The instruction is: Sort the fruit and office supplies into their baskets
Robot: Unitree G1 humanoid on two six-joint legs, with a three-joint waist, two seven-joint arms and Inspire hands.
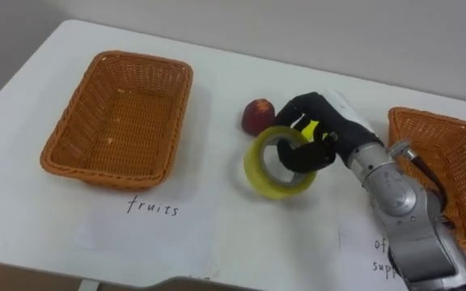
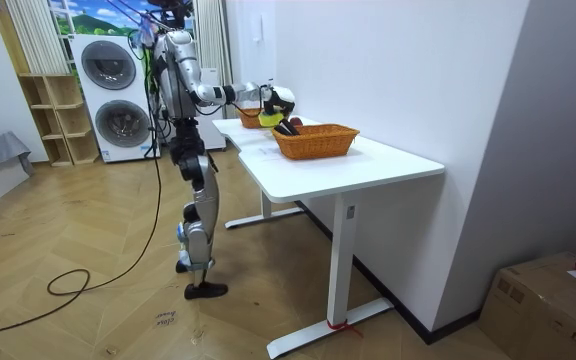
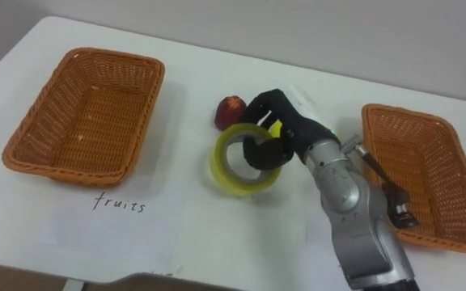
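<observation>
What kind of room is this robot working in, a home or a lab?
Likely a home-style room, perhaps a mock-up: two stacked washing machines, a herringbone wood floor, and a white table bearing wicker baskets.

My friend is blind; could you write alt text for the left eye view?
The robot's right hand grips a yellow tape roll, fingers curled through its hole, over a table. A red fruit lies behind it, between an empty left basket and a right basket.

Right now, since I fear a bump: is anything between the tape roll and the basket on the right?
Yes, a yellow object is. The right hand is curled through the tape roll, with that object partly hidden beneath the hand, toward the right basket. The red fruit lies beyond the roll, off that path.
</observation>
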